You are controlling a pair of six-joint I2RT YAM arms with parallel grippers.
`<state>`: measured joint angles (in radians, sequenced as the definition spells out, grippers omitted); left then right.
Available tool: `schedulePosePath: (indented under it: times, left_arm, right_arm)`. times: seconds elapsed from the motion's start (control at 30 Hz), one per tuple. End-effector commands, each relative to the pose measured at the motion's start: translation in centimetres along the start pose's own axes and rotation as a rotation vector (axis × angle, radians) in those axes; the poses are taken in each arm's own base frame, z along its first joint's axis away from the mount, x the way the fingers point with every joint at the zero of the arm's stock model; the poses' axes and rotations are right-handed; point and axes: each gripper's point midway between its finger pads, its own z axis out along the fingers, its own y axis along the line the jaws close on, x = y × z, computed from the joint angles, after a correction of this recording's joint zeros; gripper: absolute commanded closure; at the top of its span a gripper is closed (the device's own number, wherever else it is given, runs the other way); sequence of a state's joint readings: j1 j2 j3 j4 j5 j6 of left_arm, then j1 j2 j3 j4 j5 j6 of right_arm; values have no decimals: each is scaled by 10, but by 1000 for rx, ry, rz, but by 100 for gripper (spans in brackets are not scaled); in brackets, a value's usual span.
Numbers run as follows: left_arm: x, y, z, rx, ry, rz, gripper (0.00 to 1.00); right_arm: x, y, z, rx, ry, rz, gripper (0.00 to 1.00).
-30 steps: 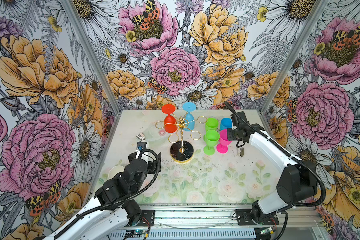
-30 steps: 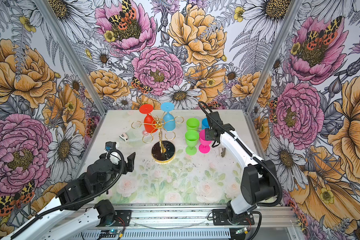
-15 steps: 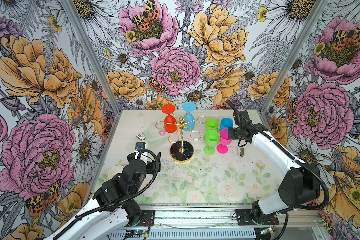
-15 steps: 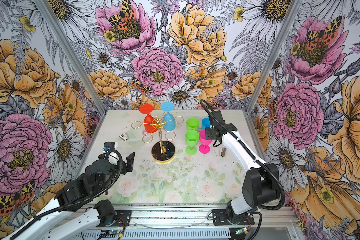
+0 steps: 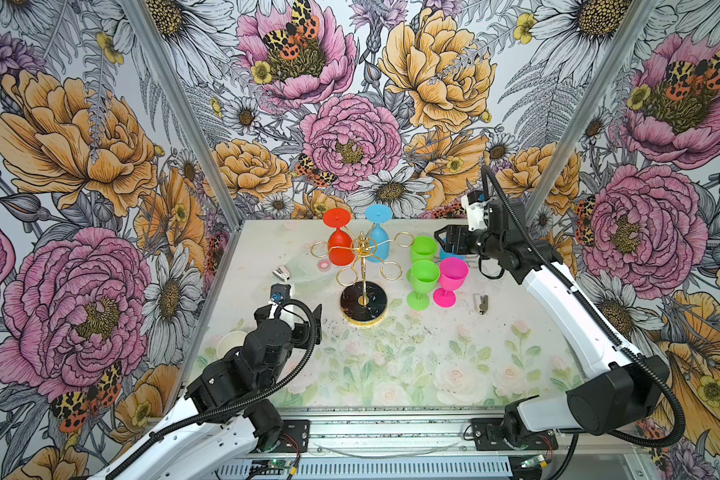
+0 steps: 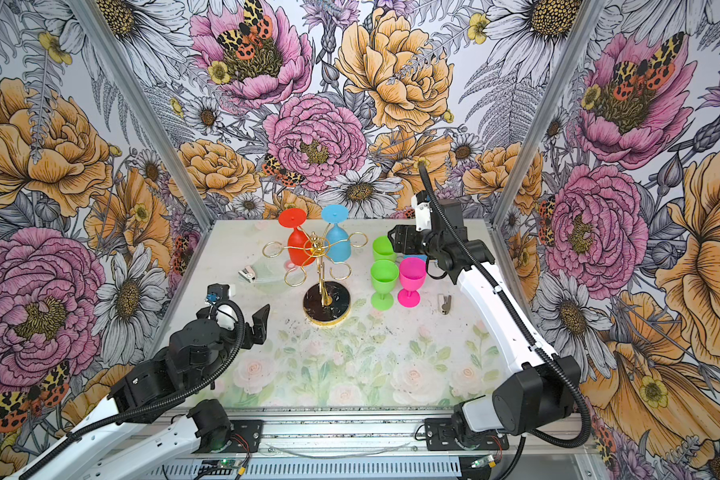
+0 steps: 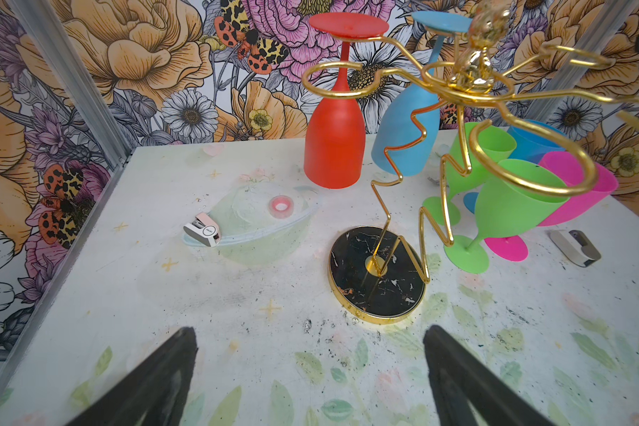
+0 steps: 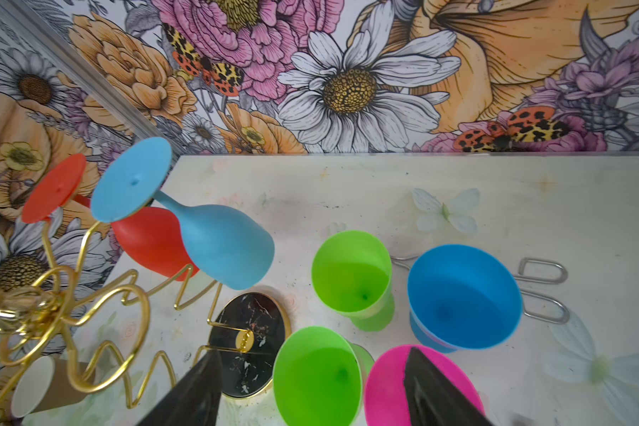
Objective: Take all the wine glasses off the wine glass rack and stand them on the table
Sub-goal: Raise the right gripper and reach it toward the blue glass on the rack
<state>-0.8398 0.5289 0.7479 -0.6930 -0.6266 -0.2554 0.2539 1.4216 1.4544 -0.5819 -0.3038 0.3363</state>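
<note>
the rack (image 5: pixel 363 249) stands mid-table (image 5: pixel 391 365), toward the back edge. a red glass (image 5: pixel 339 248) and a blue glass (image 5: pixel 380 246) hang upside down on its rear loops. the right gripper (image 8: pixel 312 352), fingers apart and empty, hovers over the standing glasses (image 5: pixel 424 274) right of the rack, clear of both hanging ones. the left gripper (image 7: pixel 309 332), spread wide, sits by the left edge, pointed at the rack's base.

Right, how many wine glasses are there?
6. Red glass and light blue glass hang on the rack; far green glass, near green glass, pink glass, darker blue glass stand beside it.
</note>
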Motion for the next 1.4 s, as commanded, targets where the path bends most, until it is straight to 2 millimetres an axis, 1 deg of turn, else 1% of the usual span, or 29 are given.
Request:
schedulePosePath:
  times: [0.0, 0.17, 0.3, 0.43, 0.6, 0.73, 0.97, 1.1, 1.23, 1.37]
  left_arm:
    - [-6, -1, -5, 22, -12, -20, 3]
    - [-6, -1, -6, 30, -17, -22, 3]
    - [-7, 0, -8, 35, -23, -31, 3]
    - [-8, 0, -9, 39, -28, -33, 3]
    - [-7, -2, -8, 46, -23, -32, 3]
    - [-6, -2, -8, 52, -24, -33, 3]
    - [-5, -3, -9, 58, -27, -38, 3]
    - [-6, -2, -10, 56, -30, -34, 3]
    - [-6, -2, -10, 56, -30, -34, 3]
    - [-6, -3, -9, 56, -30, -31, 3]
  right_arm:
    - [-36, 37, -1, -204, -95, 36, 24]
    - [-53, 49, 15, -291, -104, 44, 26]
    - [-58, 63, 31, -382, -67, 51, 22]
    - [-59, 70, 44, -409, -51, 46, 22]
    - [-62, 77, 59, -437, -33, 58, 25]
    - [-61, 86, 74, -473, -6, 64, 25]
    - [-57, 89, 98, -481, 27, 91, 26]
    - [-54, 90, 108, -488, 44, 102, 30]
    - [-50, 94, 113, -499, 59, 105, 35]
    - [-46, 95, 116, -505, 73, 116, 43]
